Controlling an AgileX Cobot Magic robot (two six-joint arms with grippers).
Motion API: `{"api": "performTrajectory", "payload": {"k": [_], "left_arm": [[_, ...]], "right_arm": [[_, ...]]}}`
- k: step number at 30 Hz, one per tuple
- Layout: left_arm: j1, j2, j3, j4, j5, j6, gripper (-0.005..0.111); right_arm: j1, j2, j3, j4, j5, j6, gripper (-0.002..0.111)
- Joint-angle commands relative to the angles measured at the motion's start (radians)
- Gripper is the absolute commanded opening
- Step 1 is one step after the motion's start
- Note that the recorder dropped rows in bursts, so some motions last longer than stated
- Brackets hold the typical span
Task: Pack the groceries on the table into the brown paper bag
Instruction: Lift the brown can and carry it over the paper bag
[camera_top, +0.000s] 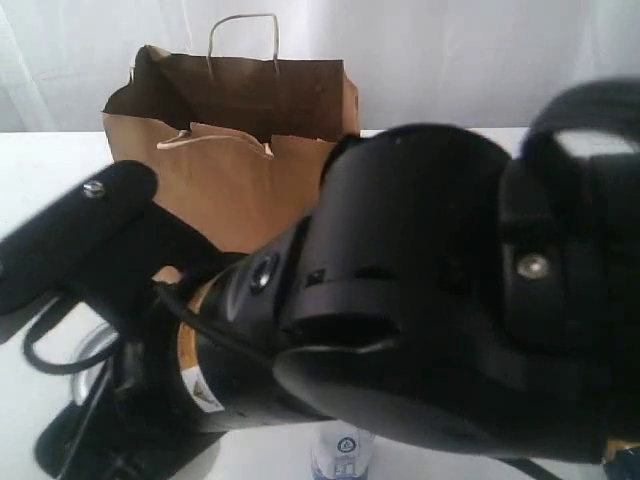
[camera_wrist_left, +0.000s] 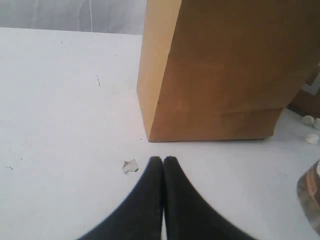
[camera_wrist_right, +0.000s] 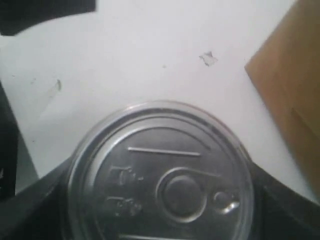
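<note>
The brown paper bag (camera_top: 230, 150) stands upright at the back of the white table (camera_wrist_left: 60, 100), its mouth open. My right gripper (camera_wrist_right: 160, 205) is shut on the pull-tab can (camera_wrist_right: 160, 175), with black fingers (camera_wrist_right: 287, 210) against both sides of its silver lid. The bag's side (camera_wrist_right: 290, 95) is close beside the can. My left gripper (camera_wrist_left: 163, 160) is shut and empty, its tips just short of the bag's bottom edge (camera_wrist_left: 210, 135). A small white carton (camera_top: 342, 452) shows at the near edge. Part of a brown pouch (camera_wrist_left: 312, 100) peeks from behind the bag.
The right arm (camera_top: 430, 290) fills most of the exterior view and hides the table's middle. A torn paper scrap (camera_wrist_left: 130, 166) lies by the left fingertips. White crumbs (camera_wrist_left: 310, 129) lie beside the bag. A blurred round object (camera_wrist_left: 311, 200) sits at the frame's edge.
</note>
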Motion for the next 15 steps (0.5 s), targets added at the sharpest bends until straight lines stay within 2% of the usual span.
{"api": "performTrajectory", "payload": {"k": [1,4,15], "left_arm": [[0.000,-0.005,0.003,-0.007,-0.005,-0.002,0.000],[0.000,-0.005,0.003,-0.007,-0.005,-0.002,0.000],[0.000,-0.005,0.003,-0.007,-0.005,-0.002,0.000]], "right_arm": [[0.030,-0.030,-0.099,-0.011,-0.030,-0.092,0.009],[0.030,-0.030,-0.186,-0.063,-0.021,-0.092,0.009],[0.022,-0.028,-0.458,-0.501,0.077,-0.030,0.009]]}}
